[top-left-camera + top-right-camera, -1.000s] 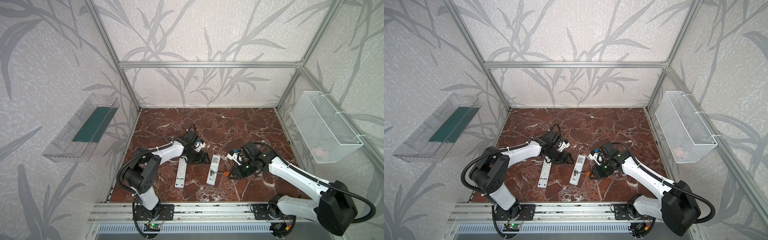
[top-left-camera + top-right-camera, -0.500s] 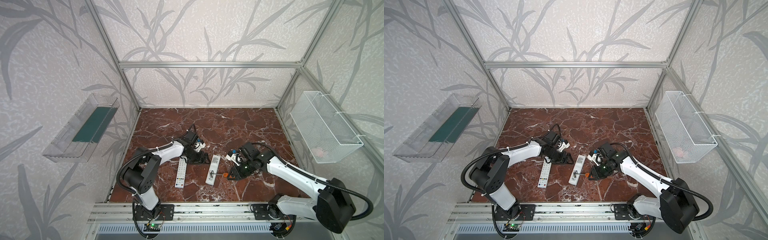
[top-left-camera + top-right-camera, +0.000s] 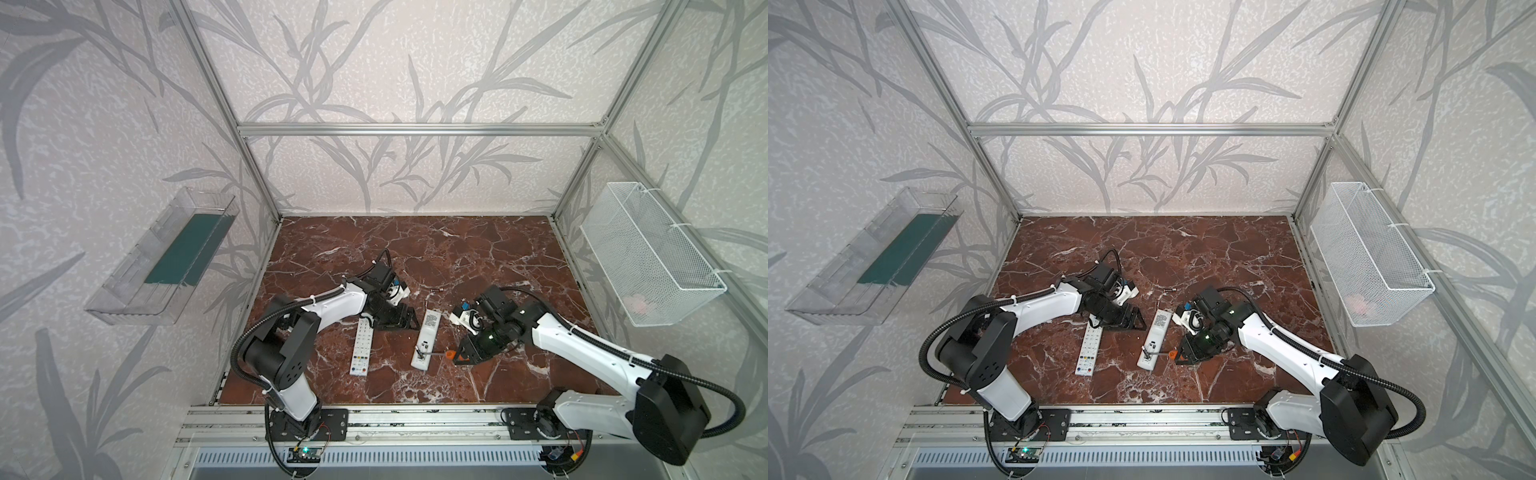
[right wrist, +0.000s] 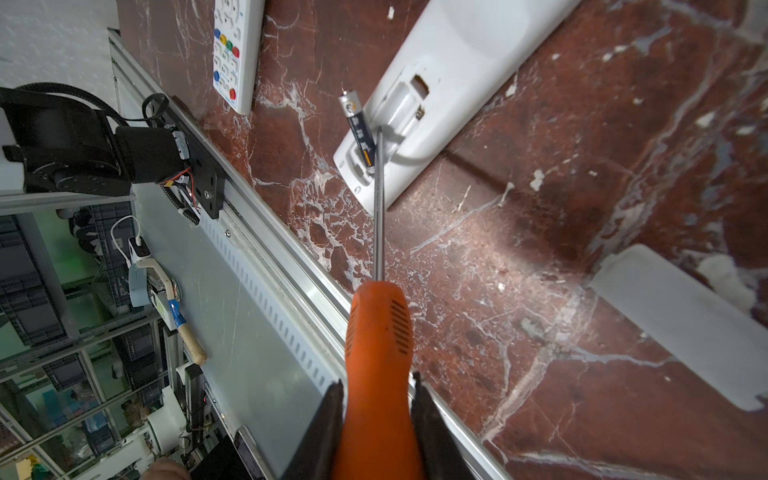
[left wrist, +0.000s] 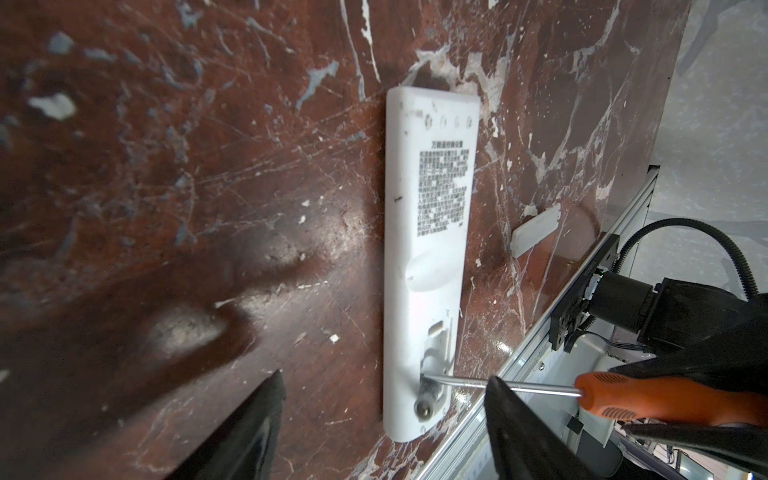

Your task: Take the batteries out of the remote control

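We find the right hand (image 4: pixel 377 380) pressed together on the orange handle of the screwdriver (image 4: pixel 376 332). Its shaft runs straight ahead to the open bay of the face-down remote (image 3: pixel 427 338), low and centre in both top views. The battery (image 4: pixel 359 129) sits at the shaft's tip, directly in line with that hand. One end is seated in the bay at the remote's lower end. The other end is tipped up clear of it, so the long axis slants upward and out over the remote's left edge. The shaft meets the remote roughly crosswise from the right of the frame, and the tip appears to touch the battery's side. The left hand (image 3: pixel 397 326) is spread and holds nothing. It stands higher in the frame beside the remote's upper end, between it and the second remote (image 3: pixel 361 347), so the right hand is the nearer to the bay. We judge that the next move depends on levering across the battery's axis. The right wrist view alone shows the tilt and the label, and the left wrist view shows the raised end nearly end-on. Both wrist views show a flat white cover (image 5: pixel 536 230) on the worktop (image 3: pixel 478 249), which we cannot find in the top views.
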Available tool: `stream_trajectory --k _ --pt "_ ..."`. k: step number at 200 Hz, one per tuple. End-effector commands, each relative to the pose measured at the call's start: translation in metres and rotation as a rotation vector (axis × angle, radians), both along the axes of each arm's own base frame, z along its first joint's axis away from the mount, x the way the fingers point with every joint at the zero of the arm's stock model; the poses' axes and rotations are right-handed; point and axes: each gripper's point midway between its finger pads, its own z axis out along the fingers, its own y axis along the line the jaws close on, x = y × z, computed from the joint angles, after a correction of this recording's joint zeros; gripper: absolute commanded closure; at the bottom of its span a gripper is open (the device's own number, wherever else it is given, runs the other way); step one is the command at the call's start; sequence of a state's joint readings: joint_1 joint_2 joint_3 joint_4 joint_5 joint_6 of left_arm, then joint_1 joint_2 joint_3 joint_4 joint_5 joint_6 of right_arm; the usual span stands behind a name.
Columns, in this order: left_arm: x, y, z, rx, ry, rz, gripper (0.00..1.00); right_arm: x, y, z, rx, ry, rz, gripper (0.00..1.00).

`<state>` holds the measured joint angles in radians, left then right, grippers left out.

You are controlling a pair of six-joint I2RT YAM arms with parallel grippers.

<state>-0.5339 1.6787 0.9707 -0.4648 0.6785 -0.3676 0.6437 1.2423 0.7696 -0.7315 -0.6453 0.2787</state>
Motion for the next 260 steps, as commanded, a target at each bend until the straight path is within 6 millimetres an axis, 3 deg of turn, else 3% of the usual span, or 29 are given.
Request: stream_trajectory --k 1,57,150,260 --pt "-0.005 0.006 0.002 0.015 -0.002 0.002 0.23 -0.006 0.005 0.007 0.020 0.016 0.037 1.00" --pt "-0.005 0.006 0.000 0.016 0.003 0.002 0.24 0.001 0.008 0.007 0.020 -0.004 0.016 1.00" --pt "-0.005 0.011 0.002 0.028 -0.013 0.001 0.23 0.002 0.011 0.029 0.038 -0.019 -0.018 1.00" --pt "-0.008 0.019 0.001 0.023 -0.017 0.013 0.23 -0.009 0.025 0.018 0.011 0.003 0.022 1.00"
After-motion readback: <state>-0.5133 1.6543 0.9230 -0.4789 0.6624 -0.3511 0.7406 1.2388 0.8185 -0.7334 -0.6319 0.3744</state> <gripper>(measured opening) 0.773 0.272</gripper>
